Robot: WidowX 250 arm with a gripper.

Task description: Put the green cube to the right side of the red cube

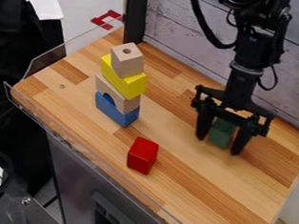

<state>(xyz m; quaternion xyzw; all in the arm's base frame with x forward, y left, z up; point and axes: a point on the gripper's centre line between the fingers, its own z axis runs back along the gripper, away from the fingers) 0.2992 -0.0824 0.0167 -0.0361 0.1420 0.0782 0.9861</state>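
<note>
On the right side of the wooden top, my gripper [219, 145] hangs downward, shut on the green cube [222, 131]. One finger is at each side of the cube, and the hand above hides its top. Whether the cube touches the wood I cannot tell. The red cube [142, 155] sits near the front edge, to the left of the gripper and closer to the camera, with a gap of bare wood between them.
A stack stands left of centre: a blue block [116, 111], a wooden arch [125, 103], a yellow block [129, 86] and a wooden cube [127, 60] on top. A clear rim [40, 118] edges the wooden top [192, 183]; a whitish plank wall [176, 29] rises behind.
</note>
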